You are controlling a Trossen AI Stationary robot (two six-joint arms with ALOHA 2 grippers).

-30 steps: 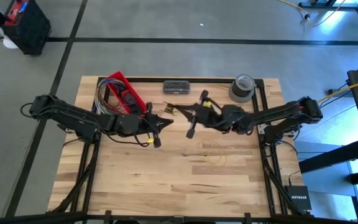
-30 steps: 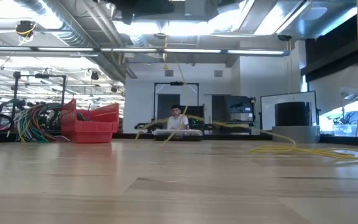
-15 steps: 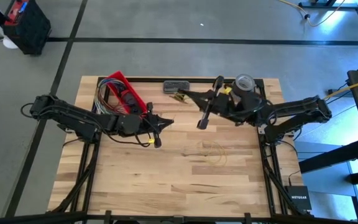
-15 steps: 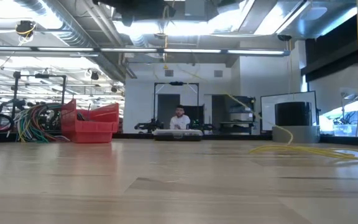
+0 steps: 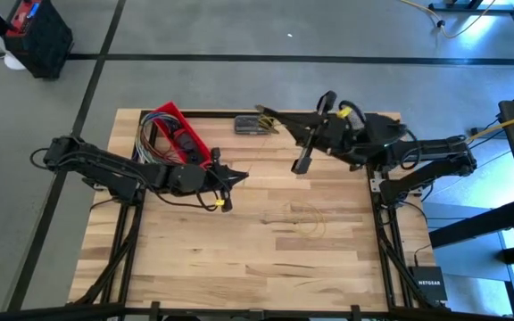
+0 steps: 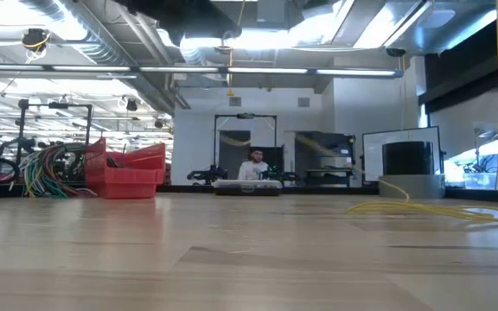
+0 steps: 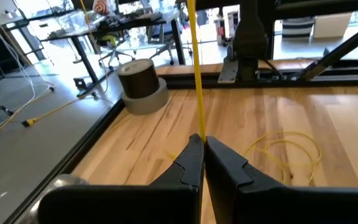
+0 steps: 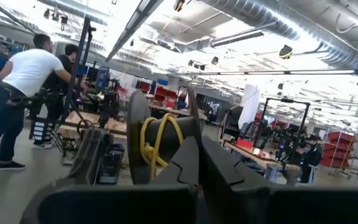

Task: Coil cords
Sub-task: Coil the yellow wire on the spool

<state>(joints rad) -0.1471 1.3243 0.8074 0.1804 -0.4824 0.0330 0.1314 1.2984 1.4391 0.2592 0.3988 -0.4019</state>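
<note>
Red bin with multicoloured wires at table's back left. Left gripper near table centre, jaws pinched shut on the cord, which runs taut upward from its fingertips. Rest of cord lies in loose loops on the wood right of centre. Right gripper raised over back edge, jaws closed; cannot tell if it grips cord.

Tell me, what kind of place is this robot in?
Probably a big workshop or robot lab. Bare pipes and ducts run under the ceiling, more work tables with equipment stand around, and the wooden table holds a red bin of wires.
</note>
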